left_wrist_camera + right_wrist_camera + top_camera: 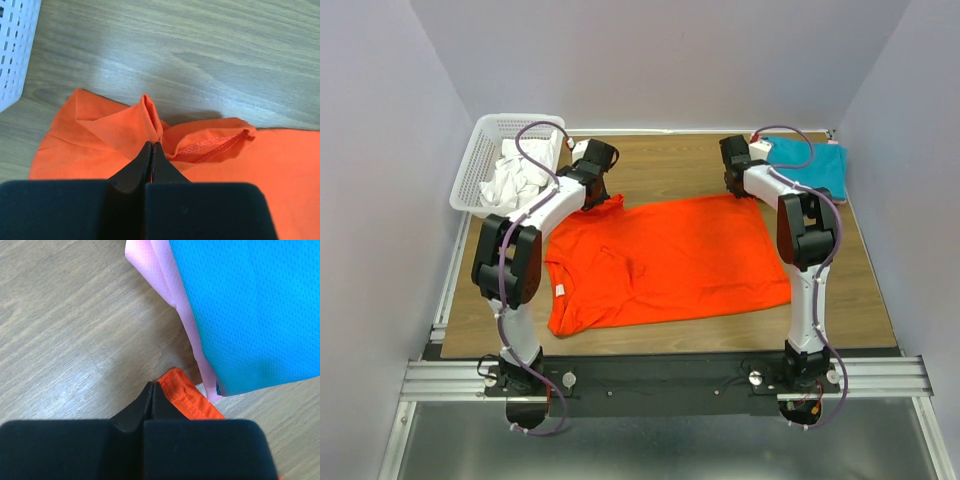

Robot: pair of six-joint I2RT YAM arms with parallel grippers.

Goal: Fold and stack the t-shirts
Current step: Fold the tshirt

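The left gripper [151, 145] and right gripper [151, 385] are each pinching a far corner of the orange shirt [670, 262], which is lying mostly flat.

We find open wood on the table [670, 165] along the far edge between the two arms, and a bare strip right of the orange shirt [670, 260]. The basket [467, 170] blocks the far left corner, near the left gripper [151, 146], which is pinched onto a raised fold of that shirt. At the far right, the teal shirt [250, 305] on the pink shirt [170, 295] lies just beside the right gripper [152, 385], pinched at the orange corner. Walls [380, 150] close both sides.
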